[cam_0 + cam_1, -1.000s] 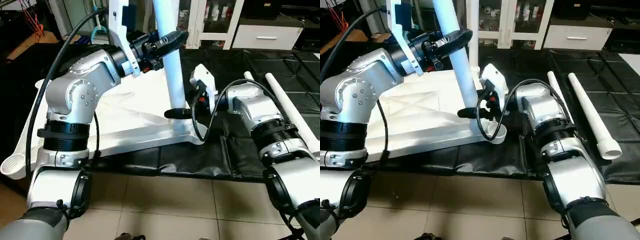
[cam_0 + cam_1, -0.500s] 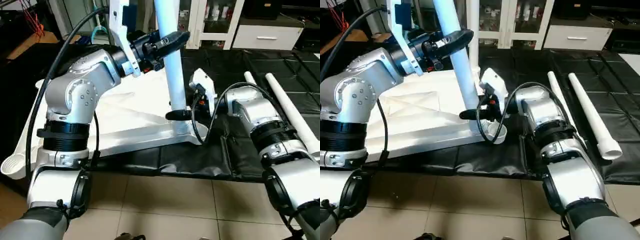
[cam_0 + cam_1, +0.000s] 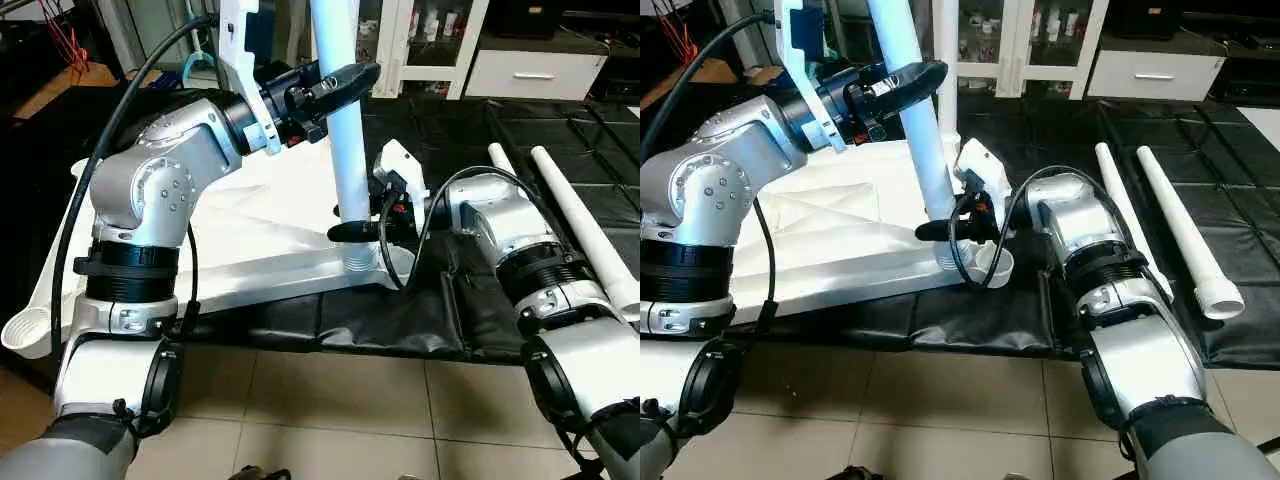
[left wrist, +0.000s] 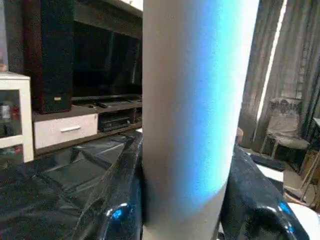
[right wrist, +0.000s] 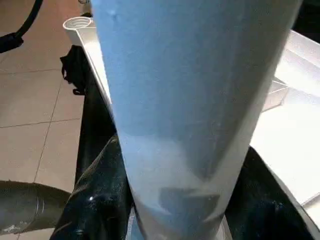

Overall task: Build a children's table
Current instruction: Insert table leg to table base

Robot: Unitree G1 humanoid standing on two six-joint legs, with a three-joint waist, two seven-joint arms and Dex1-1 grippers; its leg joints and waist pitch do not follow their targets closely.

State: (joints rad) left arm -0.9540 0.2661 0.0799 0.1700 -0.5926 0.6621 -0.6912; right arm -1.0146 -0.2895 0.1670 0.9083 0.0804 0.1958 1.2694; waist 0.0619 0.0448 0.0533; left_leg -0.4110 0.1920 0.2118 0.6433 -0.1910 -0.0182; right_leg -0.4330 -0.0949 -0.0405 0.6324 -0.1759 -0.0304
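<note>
The white tabletop [image 3: 270,235] lies ribbed side up on a black mat. One white leg [image 3: 345,150] is held upright beside its near right corner socket [image 3: 992,266]. High on that leg, my left gripper [image 3: 345,80] is shut around it; the left wrist view has the leg [image 4: 190,100] between both black fingers [image 4: 120,200]. My right gripper [image 3: 352,228] is shut on the same leg just above its lower end, and the right wrist view shows the leg [image 5: 195,100] pressed between its fingers [image 5: 95,200].
Two loose white legs [image 3: 580,220] [image 3: 1120,200] lie side by side on the black mat [image 3: 400,320] to the right. Another corner socket [image 3: 25,330] juts out at the near left. A white glass-door cabinet [image 3: 430,40] and drawer unit [image 3: 530,70] stand behind. Tiled floor lies in front.
My right gripper has moved in to the left and closed its fingers onto the lower part of the upright leg. The left gripper and the leg have stayed put.
</note>
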